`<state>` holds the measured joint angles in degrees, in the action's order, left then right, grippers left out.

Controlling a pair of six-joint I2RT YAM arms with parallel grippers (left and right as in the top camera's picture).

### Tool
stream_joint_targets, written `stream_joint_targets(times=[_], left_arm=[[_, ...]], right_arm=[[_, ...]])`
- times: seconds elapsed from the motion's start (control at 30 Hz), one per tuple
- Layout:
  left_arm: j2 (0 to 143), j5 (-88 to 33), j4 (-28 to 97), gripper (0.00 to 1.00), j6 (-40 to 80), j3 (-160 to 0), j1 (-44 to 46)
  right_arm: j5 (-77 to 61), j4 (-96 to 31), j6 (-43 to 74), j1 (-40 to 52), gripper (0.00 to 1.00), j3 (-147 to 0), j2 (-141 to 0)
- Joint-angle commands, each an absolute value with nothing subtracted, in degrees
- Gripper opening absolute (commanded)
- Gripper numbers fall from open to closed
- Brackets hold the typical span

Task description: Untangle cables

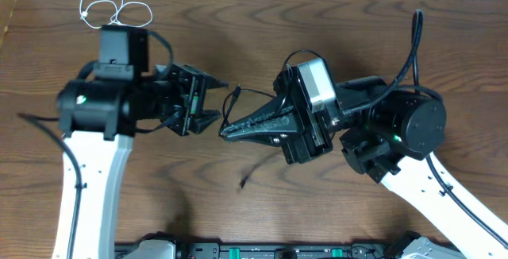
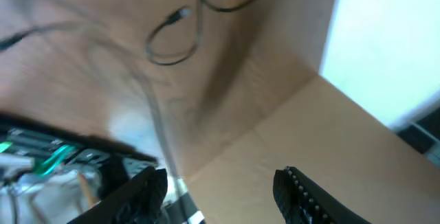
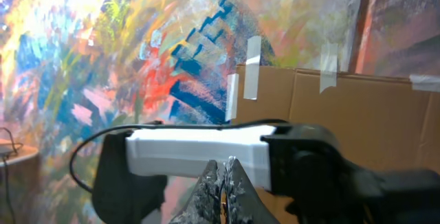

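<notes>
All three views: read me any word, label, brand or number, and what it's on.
None readable.
Overhead: the table shows no print; the bottom-edge hardware is too small to read.
Left wrist: too blurred to tell.
Right wrist: painted wall and taped cardboard bear no lettering.

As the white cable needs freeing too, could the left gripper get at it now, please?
Probably not directly: the white cable lies behind the left gripper, which points away; nothing covers it, though.

White cable [image 1: 117, 6]; black cable [image 1: 252, 92]; dark woodgrain table [image 1: 333, 21].
</notes>
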<state>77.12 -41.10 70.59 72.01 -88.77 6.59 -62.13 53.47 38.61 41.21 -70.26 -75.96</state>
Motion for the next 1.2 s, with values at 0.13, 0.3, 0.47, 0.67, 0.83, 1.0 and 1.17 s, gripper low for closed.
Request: stream_joint_targets(times=[0.13,0.3,0.47,0.67,0.83,1.0,1.17], left_arm=[[83.2,-39.9,73.2,0.56,71.7,-88.4,13.8],[86.8,-49.0,72.8,0.56,71.7,-88.4,18.2],[89.1,-55.0,71.4,0.56,71.7,-88.4,20.8],[89.8,-59.6,68.1,0.56,72.8,-88.4,22.4],[89.8,-59.9,65.9,0.56,75.4,-88.4,24.1],[89.8,-62.1,65.3,0.56,75.3,-88.4,24.8],[89.8,-63.7,65.3,0.56,74.7,-88.4,24.8]], right_arm=[[-59.4,54.5,41.1,39.7,0.01,-70.4,-75.8],[-60.3,54.5,41.1,39.6,0.01,-70.4,-75.8],[-60.4,54.4,41.1,39.6,0.01,-70.4,-75.8],[-60.4,54.4,41.1,39.6,0.01,-70.4,-75.8],[-61.5,54.4,41.1,39.6,0.01,-70.4,-75.8],[-63.4,54.4,38.9,39.4,0.01,-70.4,-75.8],[-68.8,52.9,33.5,37.4,0.01,-70.4,-75.8]])
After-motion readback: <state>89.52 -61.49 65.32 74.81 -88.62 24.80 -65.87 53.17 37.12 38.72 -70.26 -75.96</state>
